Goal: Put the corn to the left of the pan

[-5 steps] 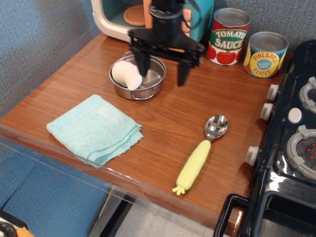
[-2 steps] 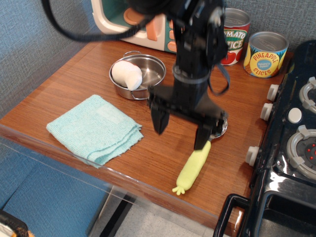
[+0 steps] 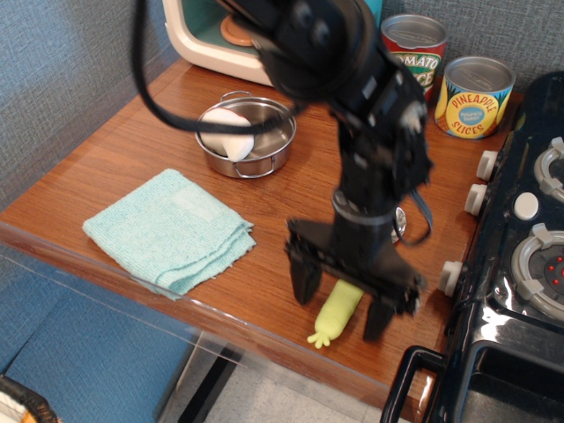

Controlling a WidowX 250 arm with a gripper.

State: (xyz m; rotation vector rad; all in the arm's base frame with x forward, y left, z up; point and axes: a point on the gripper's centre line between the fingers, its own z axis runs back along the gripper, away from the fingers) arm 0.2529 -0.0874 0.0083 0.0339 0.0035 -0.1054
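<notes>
Pale yellow-green corn-handled toy spoon (image 3: 338, 311) flat on the wooden tabletop (image 3: 132, 159), well right of the round steel pan (image 3: 269, 145). Black gripper (image 3: 342, 307) low over the handle, fingers (image 3: 306, 280) wide astride it. Nothing gripped; lift and carry left to do.

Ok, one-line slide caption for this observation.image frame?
Open gripper straddles the corn's yellow handle near the counter's front edge, with the pan holding a white object behind and a teal cloth to its left.
</notes>
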